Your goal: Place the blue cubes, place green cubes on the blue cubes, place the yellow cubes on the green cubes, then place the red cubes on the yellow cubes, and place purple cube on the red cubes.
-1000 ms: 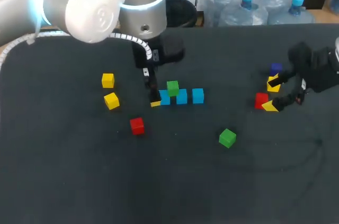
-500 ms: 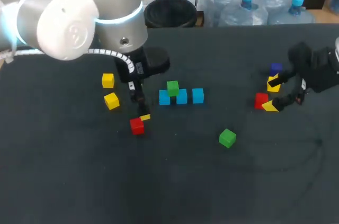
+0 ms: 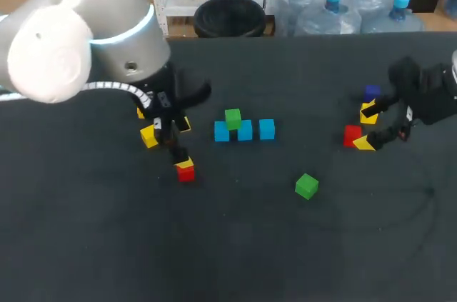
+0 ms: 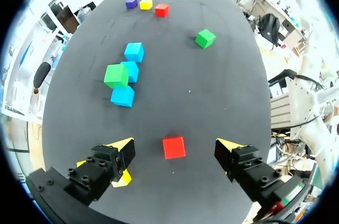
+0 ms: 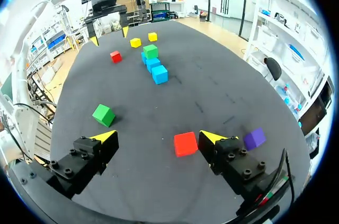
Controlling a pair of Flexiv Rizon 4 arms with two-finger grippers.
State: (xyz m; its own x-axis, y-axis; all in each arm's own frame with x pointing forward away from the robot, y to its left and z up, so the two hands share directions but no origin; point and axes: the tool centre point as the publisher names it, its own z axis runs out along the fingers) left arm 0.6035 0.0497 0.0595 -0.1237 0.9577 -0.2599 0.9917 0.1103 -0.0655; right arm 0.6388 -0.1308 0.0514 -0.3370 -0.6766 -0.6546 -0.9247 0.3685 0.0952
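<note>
Table (image 3: 243, 252): dark top. Most cubes lie in its far half, so you have a broad band of bare surface along the near edge.

Left arm (image 3: 86, 38): comes in over the far-left corner and hangs above the left part of the table.

Right arm (image 3: 428, 98): low over the right edge.

Left gripper (image 3: 183, 143): fingers spread wide, holding nothing. The left red cube (image 4: 174, 148) lies between the tips, apart from both.

Right gripper (image 5: 159, 138): also spread wide, nothing gripped. The right red cube (image 5: 185, 144) lies between its fingers, just beside one of them. The purple cube (image 5: 255, 138) sits outside that finger, farther back. The third yellow cube (image 4: 145, 4) lies between those two cubes.

Blue cubes (image 3: 245, 131): three in a left-to-right row, mid-table, close together. The stacked green cube (image 3: 233, 118) rests on top, over the left two.

Loose green cube (image 3: 306, 185): right of the row and nearer, well apart from everything; it is the cube closest to the near edge.

Near yellow cube (image 3: 149, 136): just left of the left gripper. Far yellow cube (image 5: 152, 36): just behind it, partly under the arm from above.

A wide bare gap separates the blue row from the right-hand cluster.
</note>
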